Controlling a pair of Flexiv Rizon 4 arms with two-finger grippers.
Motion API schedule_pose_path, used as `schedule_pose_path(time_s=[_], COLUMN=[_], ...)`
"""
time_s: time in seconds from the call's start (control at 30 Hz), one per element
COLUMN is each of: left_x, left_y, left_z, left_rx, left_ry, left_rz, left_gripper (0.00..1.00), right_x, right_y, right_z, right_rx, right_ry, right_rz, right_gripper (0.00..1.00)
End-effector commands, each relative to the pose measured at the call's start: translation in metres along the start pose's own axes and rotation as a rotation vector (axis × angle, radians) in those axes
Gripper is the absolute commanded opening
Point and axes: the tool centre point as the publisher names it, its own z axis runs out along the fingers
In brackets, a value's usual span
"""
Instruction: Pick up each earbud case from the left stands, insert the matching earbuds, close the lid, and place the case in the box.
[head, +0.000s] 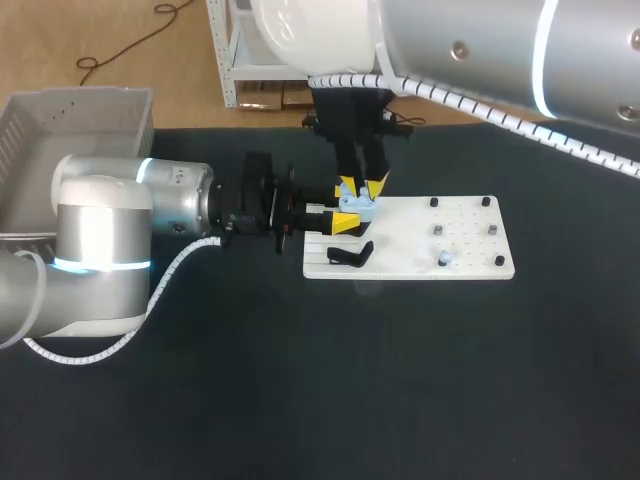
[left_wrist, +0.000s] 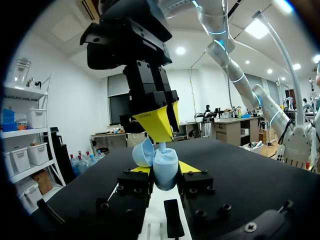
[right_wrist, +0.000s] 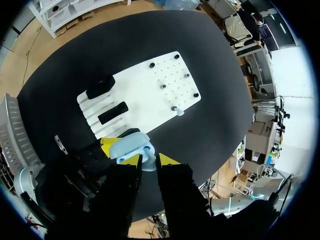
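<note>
Earbud case (right_wrist: 131, 146) is pale blue, smooth glossy plastic, rounded like a pebble. Its lid (left_wrist: 142, 152) is hinged open and tipped to one side, with the domed shell showing. Our left claw (left_wrist: 164, 172) has its yellow tips clamped on both sides of the case body, holding it just above the left part of the white board (head: 400, 225).

Our right claw (right_wrist: 148, 160) comes down from above with its fingers pinched narrow on a pale blue earbud (left_wrist: 162, 146). The stem points down into the open case, and we can't tell whether it is seated.

The board is flat, matte white, with a grid of small holes and short black pegs at its corners. A curved black stand (head: 350, 255) sits on its left part. A second pale earbud (head: 443, 259) stands on a post near the board's front edge. The bench (head: 400, 380) is covered in dark matte cloth. A grey ribbed plastic box (head: 70, 115) sits at the far left.
</note>
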Motion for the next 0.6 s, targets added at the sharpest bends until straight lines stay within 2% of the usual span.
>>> schedule_pose_path(time_s=[0.03,0.43,0.53,0.6], left_x=[0.0044,0.0044,0.0044,0.0044], left_y=[-0.0023,-0.0023,-0.0023,-0.0023], left_z=[-0.0006,-0.0006,-0.0006,-0.0006], left_rx=[-0.005,-0.005,-0.005,-0.005], left_ry=[-0.010,-0.010,-0.010,-0.010], left_rz=[0.001,0.001,0.001,0.001], left_gripper=[0.00,0.00,0.00,0.00], right_x=[-0.0005,-0.0036,-0.0039,-0.0040], right_y=[-0.0009,0.0023,0.0030,0.0031], right_z=[0.0025,0.0065,0.0070,0.0070], right_rx=[-0.003,0.003,0.003,0.001], right_ry=[-0.003,-0.008,-0.008,-0.008], right_rz=[0.002,0.000,0.000,-0.001], right_gripper=[0.00,0.00,0.36,0.45])
